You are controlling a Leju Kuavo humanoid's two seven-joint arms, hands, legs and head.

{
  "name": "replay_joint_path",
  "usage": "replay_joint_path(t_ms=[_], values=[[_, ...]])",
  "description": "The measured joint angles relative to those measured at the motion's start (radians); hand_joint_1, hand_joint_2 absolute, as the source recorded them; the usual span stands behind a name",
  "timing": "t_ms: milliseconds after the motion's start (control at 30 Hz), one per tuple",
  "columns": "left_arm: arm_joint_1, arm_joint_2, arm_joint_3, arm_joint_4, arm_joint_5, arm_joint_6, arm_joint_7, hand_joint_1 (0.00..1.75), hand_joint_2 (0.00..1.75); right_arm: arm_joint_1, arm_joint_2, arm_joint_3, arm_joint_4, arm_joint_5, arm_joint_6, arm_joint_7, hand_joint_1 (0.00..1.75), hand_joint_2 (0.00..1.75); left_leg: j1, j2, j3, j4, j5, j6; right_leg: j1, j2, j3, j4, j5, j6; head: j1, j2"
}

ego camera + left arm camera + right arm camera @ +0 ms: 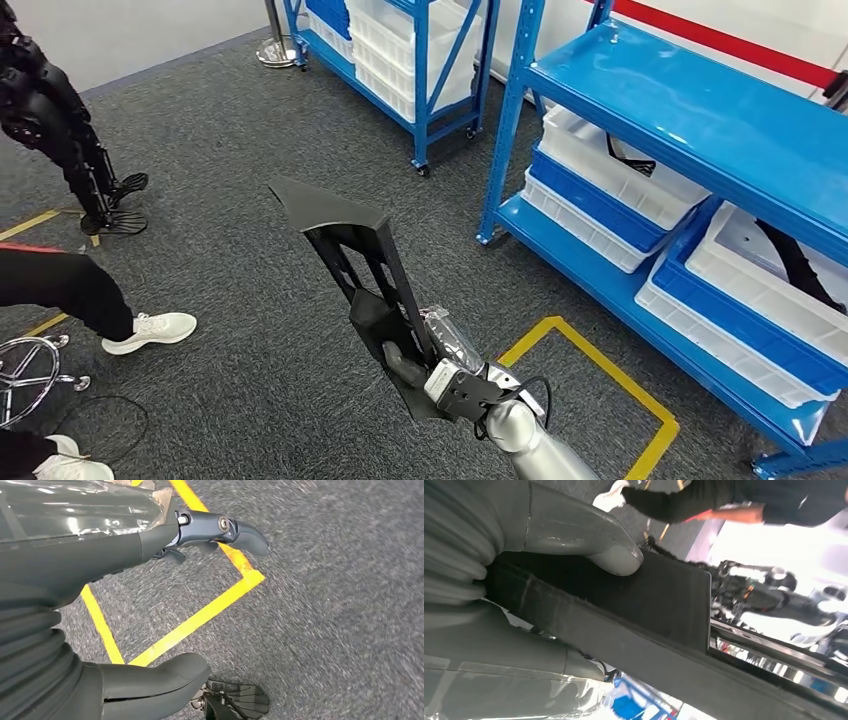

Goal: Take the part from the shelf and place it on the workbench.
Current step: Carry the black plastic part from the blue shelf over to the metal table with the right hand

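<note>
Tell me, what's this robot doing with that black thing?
The robot's right hand grips a long black part, holding it up over the grey carpet. The blue shelf with its white bins stands to the right. The left hand hangs over the floor, holding nothing. A person stands nearby.

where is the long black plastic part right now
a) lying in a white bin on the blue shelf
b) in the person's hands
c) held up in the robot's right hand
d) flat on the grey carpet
c: in the head view the long black plastic part stands up over the grey carpet in the grip of the robot's right hand, and in the right wrist view its thumb presses on it.
</note>
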Motion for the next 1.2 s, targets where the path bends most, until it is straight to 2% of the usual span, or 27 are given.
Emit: replay_joint_path(t_ms=[67,133,167,233,267,300,333,367,400,433,500,533,567,600,667,700,733,800,867,900,933,1000,1033,1067,1100,1167,1200], values=[[-0.001,0.000,0.000,0.000,-0.002,-0.001,0.000,0.00,1.75,-0.001,0.000,0.001,0.002,0.000,0.000,0.000,1.75,1.75,-0.001,-0.021,-0.009,0.008,0.000,-0.012,-0.003,0.026,0.032,-0.075,0.025,-0.006,-0.002,0.000],[0.003,0.001,0.000,0.000,-0.005,-0.003,-0.001,0.00,1.75,-0.002,0.000,0.002,0.003,0.001,0.001,-0.001,1.75,1.75,0.003,-0.037,-0.018,0.007,0.004,-0.026,-0.001,0.016,0.035,-0.082,0.030,-0.024,-0.004,0.000],[0.006,0.002,0.000,0.000,-0.007,-0.003,-0.002,0.00,1.75,-0.004,0.001,0.003,0.003,0.000,0.002,-0.001,1.75,1.75,0.005,-0.029,-0.021,0.010,0.003,-0.031,-0.001,0.007,0.036,-0.083,0.033,-0.032,-0.004,0.000],[0.008,0.002,0.000,0.000,-0.008,-0.002,-0.002,0.00,1.75,-0.007,0.004,0.004,0.003,0.000,0.003,-0.001,1.75,1.75,0.006,0.018,-0.045,0.059,-0.028,-0.040,-0.005,-0.013,0.039,-0.087,0.037,-0.047,-0.008,0.000],[0.007,0.003,0.000,0.000,-0.008,-0.001,-0.002,0.00,1.75,-0.007,0.004,0.004,0.003,0.000,0.003,-0.002,1.75,1.75,0.007,0.048,-0.069,0.112,-0.058,-0.044,-0.003,-0.024,0.040,-0.088,0.037,-0.053,-0.010,0.000],[0.006,0.002,0.000,0.000,-0.009,-0.001,-0.002,0.00,1.75,-0.007,0.004,0.004,0.004,0.000,0.003,-0.002,1.75,1.75,0.008,0.068,-0.101,0.179,-0.090,-0.048,0.000,-0.036,0.040,-0.088,0.036,-0.058,-0.012,0.000],[0.005,0.002,0.000,0.000,-0.010,0.000,-0.002,0.00,1.75,-0.007,0.004,0.004,0.005,0.000,0.003,-0.002,1.75,1.75,0.011,0.077,-0.132,0.242,-0.115,-0.051,0.003,-0.049,0.040,-0.088,0.035,-0.060,-0.012,0.000],[0.005,0.002,0.000,0.000,-0.011,0.000,-0.002,0.00,1.75,-0.007,0.004,0.004,0.006,0.000,0.003,-0.002,1.75,1.75,0.013,0.081,-0.152,0.281,-0.125,-0.053,0.005,-0.061,0.040,-0.088,0.034,-0.061,-0.012,0.000],[0.006,0.001,0.001,0.000,-0.011,0.000,-0.002,0.00,1.75,-0.007,0.004,0.004,0.007,0.000,0.003,-0.002,1.75,1.75,0.015,0.084,-0.154,0.284,-0.117,-0.054,0.006,-0.073,0.040,-0.088,0.033,-0.061,-0.012,0.000],[0.007,0.002,0.001,0.000,-0.011,0.000,-0.002,0.00,1.75,-0.007,0.004,0.004,0.008,0.000,0.003,-0.002,1.75,1.75,0.017,0.090,-0.135,0.248,-0.093,-0.054,0.007,-0.084,0.041,-0.088,0.032,-0.061,-0.012,0.000],[0.005,0.002,0.001,0.000,-0.011,0.000,-0.002,0.00,1.75,-0.009,0.005,0.004,0.008,0.000,0.004,-0.002,1.75,1.75,0.015,0.126,-0.061,0.115,-0.039,-0.050,0.010,-0.102,0.045,-0.087,0.028,-0.058,-0.013,0.000],[0.004,0.002,0.001,0.000,-0.011,0.001,-0.002,0.00,1.75,-0.010,0.005,0.004,0.008,0.000,0.004,-0.002,1.75,1.75,0.012,0.142,-0.032,0.062,-0.024,-0.045,0.013,-0.110,0.047,-0.087,0.025,-0.054,-0.011,0.000],[0.002,0.002,0.001,0.000,-0.011,0.001,-0.002,0.00,1.75,-0.011,0.004,0.004,0.008,0.000,0.004,-0.002,1.75,1.75,0.008,0.152,-0.017,0.032,-0.019,-0.041,0.017,-0.117,0.048,-0.087,0.023,-0.049,-0.010,0.000],[0.000,0.002,0.001,0.000,-0.012,0.001,-0.002,0.00,1.75,-0.012,0.004,0.004,0.008,0.000,0.004,-0.002,1.75,1.75,0.003,0.151,-0.015,0.023,-0.021,-0.035,0.020,-0.126,0.049,-0.088,0.021,-0.044,-0.009,0.000],[0.000,0.002,0.002,0.000,-0.013,0.001,-0.002,0.00,1.75,-0.013,0.006,0.004,0.008,0.000,0.004,-0.002,1.75,1.75,0.000,0.127,-0.013,0.016,-0.016,-0.021,0.020,-0.137,0.051,-0.089,0.017,-0.032,-0.007,0.000],[0.001,0.002,0.003,0.000,-0.014,0.001,-0.002,0.00,1.75,-0.013,0.007,0.005,0.008,0.000,0.005,-0.002,1.75,1.75,0.001,0.116,-0.009,0.009,-0.012,-0.013,0.019,-0.127,0.049,-0.079,0.010,-0.027,-0.007,0.000],[0.001,0.002,0.005,0.000,-0.014,0.001,-0.001,0.00,1.75,-0.013,0.007,0.005,0.008,-0.001,0.005,-0.003,1.75,1.75,0.002,0.106,-0.005,0.002,-0.007,-0.005,0.017,-0.106,0.038,-0.052,-0.005,-0.027,-0.006,0.000],[-0.002,0.002,0.009,0.000,-0.014,-0.002,-0.002,0.00,1.75,-0.011,0.006,0.006,0.009,-0.001,0.005,-0.004,1.75,1.75,0.003,0.083,-0.003,-0.003,-0.003,0.005,0.013,-0.056,-0.017,0.065,-0.058,-0.033,-0.004,0.000],[-0.004,0.002,0.010,0.000,-0.014,-0.006,-0.003,0.00,1.75,-0.006,0.001,0.006,0.010,-0.001,0.005,-0.004,1.75,1.75,0.002,0.056,-0.004,-0.003,-0.003,0.008,0.011,-0.038,-0.078,0.179,-0.096,-0.034,-0.004,0.000],[-0.003,0.002,0.010,0.000,-0.014,-0.006,-0.003,0.00,1.75,-0.004,0.000,0.006,0.011,-0.001,0.005,-0.004,1.75,1.75,0.001,0.042,-0.004,-0.002,-0.003,0.008,0.011,-0.036,-0.087,0.190,-0.093,-0.028,-0.004,0.000],[-0.002,0.001,0.011,0.000,-0.014,-0.006,-0.003,0.00,1.75,-0.003,-0.001,0.006,0.011,0.000,0.005,-0.004,1.75,1.75,0.001,0.028,-0.003,-0.001,-0.003,0.008,0.010,-0.033,-0.076,0.161,-0.074,-0.019,-0.004,0.000],[-0.001,0.000,0.012,0.000,-0.014,-0.005,-0.003,0.00,1.75,-0.003,-0.001,0.006,0.011,0.000,0.005,-0.004,1.75,1.75,0.001,0.002,-0.002,0.002,-0.003,0.005,0.006,-0.010,-0.014,0.024,-0.014,-0.003,-0.003,0.000],[-0.001,0.000,0.013,0.000,-0.014,-0.004,-0.003,0.00,1.75,-0.003,0.000,0.007,0.010,0.000,0.006,-0.004,1.75,1.75,0.000,-0.010,-0.003,0.004,-0.004,0.001,0.004,0.002,0.013,-0.037,0.009,-0.002,-0.003,0.000],[-0.001,0.000,0.015,0.000,-0.014,-0.002,-0.004,0.00,1.75,-0.003,0.001,0.008,0.010,0.000,0.006,-0.004,1.75,1.75,-0.001,-0.019,-0.005,0.005,-0.004,-0.005,0.003,0.011,0.030,-0.076,0.023,-0.006,-0.004,0.000],[0.001,0.000,0.016,0.000,-0.014,-0.001,-0.004,0.00,1.75,-0.003,0.002,0.009,0.010,0.000,0.008,-0.004,1.75,1.75,-0.001,-0.026,-0.008,0.006,-0.004,-0.010,0.005,0.014,0.036,-0.088,0.028,-0.013,-0.004,0.000],[0.007,0.000,0.018,0.000,-0.015,0.001,-0.006,0.00,1.75,-0.004,0.006,0.011,0.010,0.000,0.010,-0.004,1.75,1.75,0.003,-0.035,-0.013,0.005,-0.002,-0.022,0.005,0.000,0.040,-0.092,0.034,-0.028,-0.005,0.000],[0.009,0.000,0.019,0.000,-0.016,0.002,-0.007,0.00,1.75,-0.005,0.008,0.012,0.009,0.000,0.011,-0.003,1.75,1.75,0.004,-0.023,-0.017,0.012,-0.007,-0.027,0.003,-0.008,0.043,-0.097,0.037,-0.035,-0.004,0.000]])
